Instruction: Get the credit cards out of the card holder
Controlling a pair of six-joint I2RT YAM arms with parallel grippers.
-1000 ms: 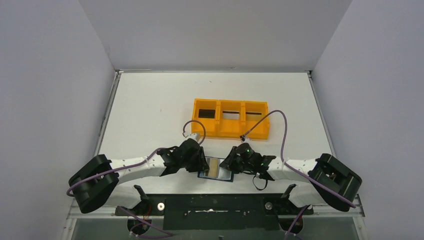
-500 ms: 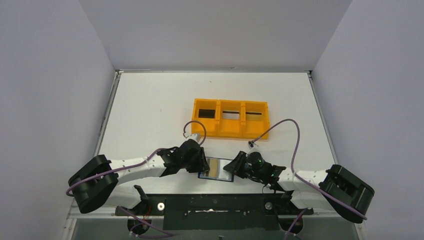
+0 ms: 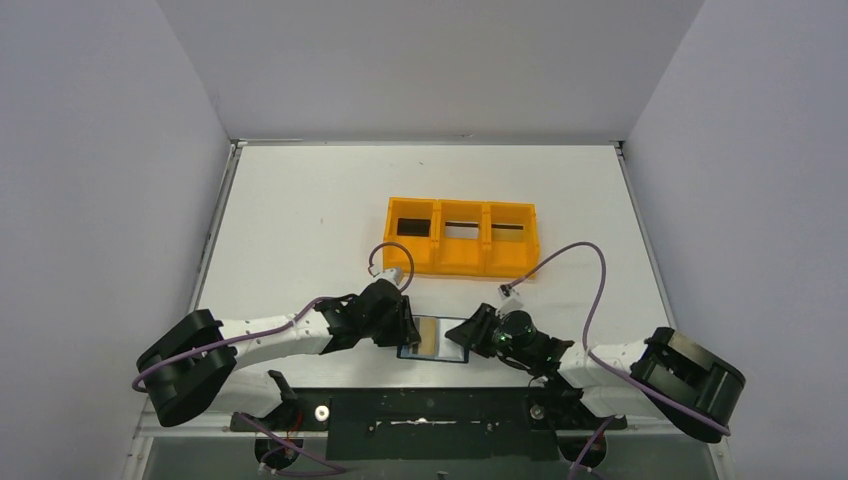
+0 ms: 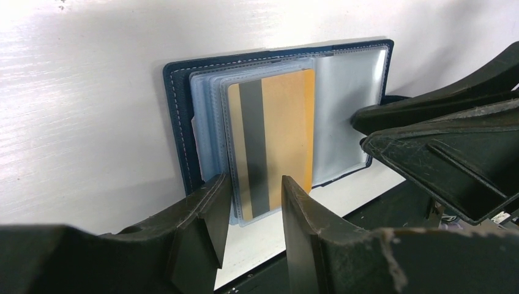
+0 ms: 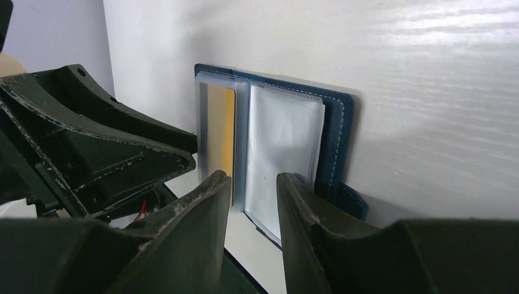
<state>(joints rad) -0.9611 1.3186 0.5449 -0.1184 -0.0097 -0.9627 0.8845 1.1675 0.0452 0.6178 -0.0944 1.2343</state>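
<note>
card holder (image 4: 174, 122): navy bifold, open, clear sleeves (image 5: 284, 141), one gold credit card (image 4: 281, 122) with dark stripe. my left gripper (image 4: 254, 190) and right gripper (image 5: 252, 184): both parted, nothing clasped.

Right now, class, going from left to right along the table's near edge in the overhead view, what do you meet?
left claw → card holder, lying open → right claw
</note>
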